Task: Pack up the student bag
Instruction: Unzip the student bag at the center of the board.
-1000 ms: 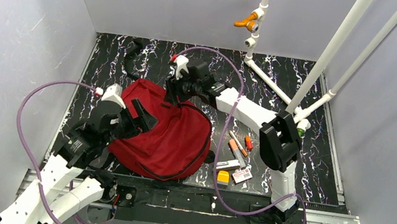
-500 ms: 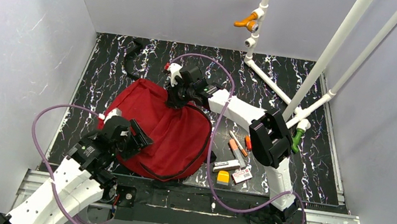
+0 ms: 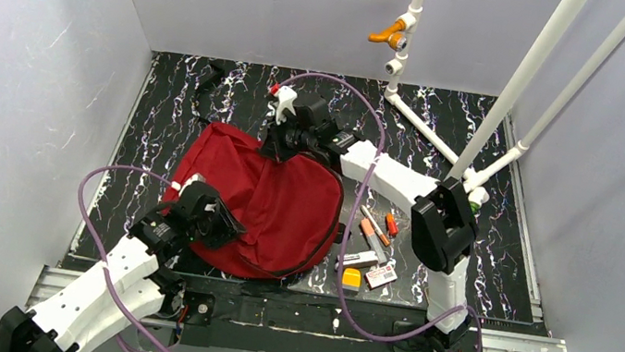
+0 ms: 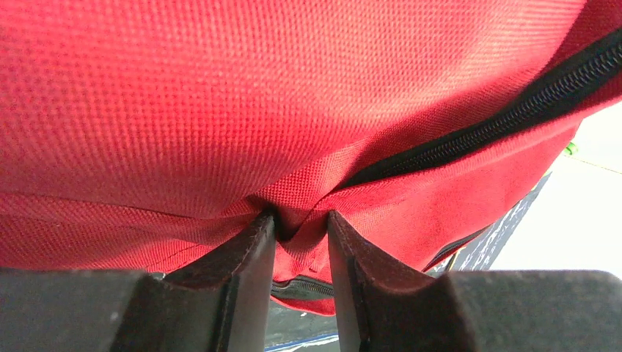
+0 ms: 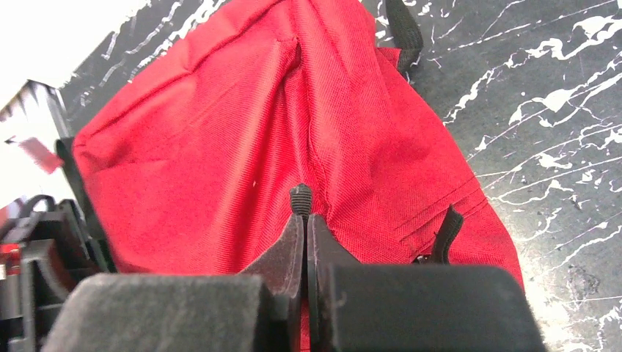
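Note:
The student bag [image 3: 271, 212], dark red with black zips, lies flat in the middle of the black marbled table. My left gripper [image 3: 222, 223] is at its near left edge. In the left wrist view the gripper [image 4: 301, 224] pinches a fold of the bag's [image 4: 220, 95] red fabric just below a black zip [image 4: 506, 117]. My right gripper [image 3: 278, 148] is at the bag's far edge. In the right wrist view this gripper [image 5: 304, 216] is shut on a small black ribbed zip pull [image 5: 301, 198], with the bag [image 5: 220, 147] spread out beyond it.
Right of the bag lie pens and markers [image 3: 373, 227], an orange block [image 3: 351, 278] and white cards [image 3: 381, 275]. A white pipe frame [image 3: 507, 102] rises at the back right. A black item [image 3: 209, 77] lies at the back left corner. Grey walls stand round the table.
My left gripper has dropped back to the bag's near left edge and closed on a fold of fabric. My right gripper has closed on the zip pull. The bag has shifted slightly.

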Tool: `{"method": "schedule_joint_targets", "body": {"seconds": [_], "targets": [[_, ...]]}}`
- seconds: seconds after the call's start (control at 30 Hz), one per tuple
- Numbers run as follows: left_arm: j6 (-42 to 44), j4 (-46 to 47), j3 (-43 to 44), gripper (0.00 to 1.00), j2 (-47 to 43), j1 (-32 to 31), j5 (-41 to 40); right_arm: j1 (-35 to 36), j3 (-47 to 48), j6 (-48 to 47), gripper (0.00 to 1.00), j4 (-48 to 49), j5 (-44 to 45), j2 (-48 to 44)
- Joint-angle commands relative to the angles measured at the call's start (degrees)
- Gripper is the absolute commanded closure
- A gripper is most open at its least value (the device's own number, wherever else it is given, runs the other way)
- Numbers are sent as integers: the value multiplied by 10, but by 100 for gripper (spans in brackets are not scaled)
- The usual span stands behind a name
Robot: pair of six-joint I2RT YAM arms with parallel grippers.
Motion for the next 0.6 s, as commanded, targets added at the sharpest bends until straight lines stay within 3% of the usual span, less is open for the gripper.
{"method": "schedule_joint_targets", "body": {"seconds": [0.0, 0.07, 0.17, 0.33, 0.43, 0.57], "targets": [[9, 34, 7, 71, 17, 1, -11, 10, -40, 63, 99, 69, -58, -61], [12, 34, 6, 71, 18, 1, -12, 10, -53, 63, 99, 75, -48, -63], [9, 33, -4, 71, 14, 1, -4, 10, -31, 32, 79, 39, -18, -44], [-3, 23, -25, 70, -8, 1, 9, 10, 44, -34, 56, -32, 11, 12], [-11, 15, -34, 70, -28, 1, 13, 10, 105, -62, 51, -84, 20, 52], [-17, 12, -44, 71, -47, 1, 13, 11, 111, -80, 48, -96, 35, 67]]}}
